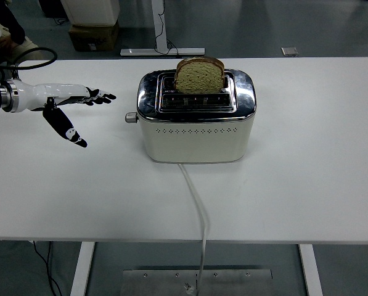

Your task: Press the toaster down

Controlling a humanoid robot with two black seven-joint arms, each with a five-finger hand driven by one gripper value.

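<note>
A cream toaster (pixel 196 129) with a chrome top stands in the middle of the white table (pixel 307 172). One slice of brown bread (pixel 199 75) sticks up out of its rear slot. The toaster's small lever knob (pixel 130 118) juts from the left end, in its raised position. My left hand (pixel 79 114) reaches in from the left edge, fingers spread flat and thumb pointing down, holding nothing. Its fingertips (pixel 108 96) are a short way left of the knob and slightly farther back, not touching it. No right arm shows.
The toaster's white cord (pixel 198 209) runs from its front over the table's near edge. A cardboard box (pixel 92 36) and a table leg base (pixel 162 51) sit on the floor behind. Part of a person (pixel 11 34) shows at the top left corner.
</note>
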